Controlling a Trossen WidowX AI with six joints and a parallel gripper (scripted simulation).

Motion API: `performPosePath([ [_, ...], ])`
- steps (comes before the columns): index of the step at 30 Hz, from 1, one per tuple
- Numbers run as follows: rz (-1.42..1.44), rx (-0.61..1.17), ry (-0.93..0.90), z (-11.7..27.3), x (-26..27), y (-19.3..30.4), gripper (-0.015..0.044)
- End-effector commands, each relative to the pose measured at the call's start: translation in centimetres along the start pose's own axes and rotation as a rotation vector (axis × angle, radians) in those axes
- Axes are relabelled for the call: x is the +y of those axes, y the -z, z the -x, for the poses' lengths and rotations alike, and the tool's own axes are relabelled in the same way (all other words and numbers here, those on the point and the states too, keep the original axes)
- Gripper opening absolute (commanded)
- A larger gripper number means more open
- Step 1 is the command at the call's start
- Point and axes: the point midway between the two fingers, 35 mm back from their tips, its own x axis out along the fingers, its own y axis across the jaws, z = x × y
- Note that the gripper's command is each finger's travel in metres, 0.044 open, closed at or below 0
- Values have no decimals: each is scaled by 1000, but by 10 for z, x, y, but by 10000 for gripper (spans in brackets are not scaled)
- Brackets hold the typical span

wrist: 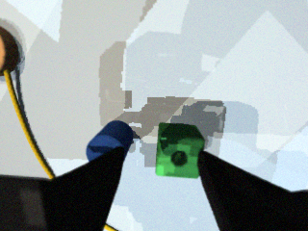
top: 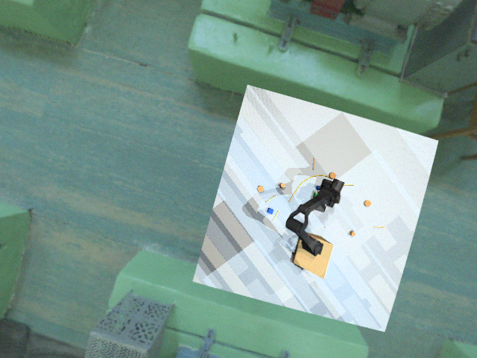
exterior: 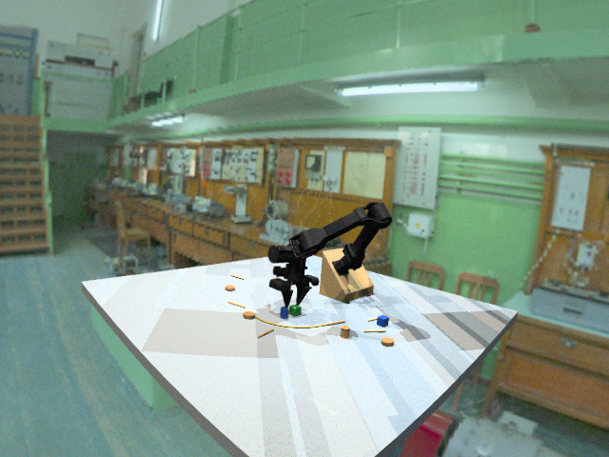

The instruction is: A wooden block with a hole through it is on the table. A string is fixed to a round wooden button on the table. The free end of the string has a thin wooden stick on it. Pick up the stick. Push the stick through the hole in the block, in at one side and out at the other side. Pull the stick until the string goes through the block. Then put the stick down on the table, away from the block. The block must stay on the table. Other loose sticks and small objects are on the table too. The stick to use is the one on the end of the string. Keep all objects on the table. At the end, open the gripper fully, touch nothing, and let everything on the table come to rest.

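Note:
The block with the hole is a small green cube (top: 315, 194) (exterior: 295, 310) (wrist: 166, 168); a dark round hole shows in its face in the wrist view. My gripper (exterior: 293, 306) (wrist: 161, 155) is open and points down, its fingertips close over the green block. The right finger in the wrist view overlaps the block's edge; I cannot tell if they touch. The round wooden button (top: 332, 175) (exterior: 248, 315) (wrist: 4, 50) lies a few block-widths away from it. A yellow string (exterior: 295, 327) (wrist: 26, 140) curves from the button to the thin stick (top: 291, 198) (exterior: 337, 322), which lies on the table. The wrist view does not show the stick.
A blue cylinder (top: 318, 187) (exterior: 284, 312) (wrist: 117, 132) stands close beside the green block, near the left finger. A blue cube (top: 270, 211) (exterior: 383, 320), a wooden cylinder (top: 282, 186) (exterior: 344, 331), wooden discs and several loose sticks lie around. The arm's base is on a wooden wedge (top: 314, 265) (exterior: 332, 277).

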Motion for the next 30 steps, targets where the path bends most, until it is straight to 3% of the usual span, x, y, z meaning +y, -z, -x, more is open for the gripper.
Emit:
performPosePath([
  [1, 0, 5, 46, -13, -10, 3, 241],
  [22, 0, 5, 46, -13, -10, 3, 241],
  [30, 0, 0, 0, 0, 0, 0, 188],
])
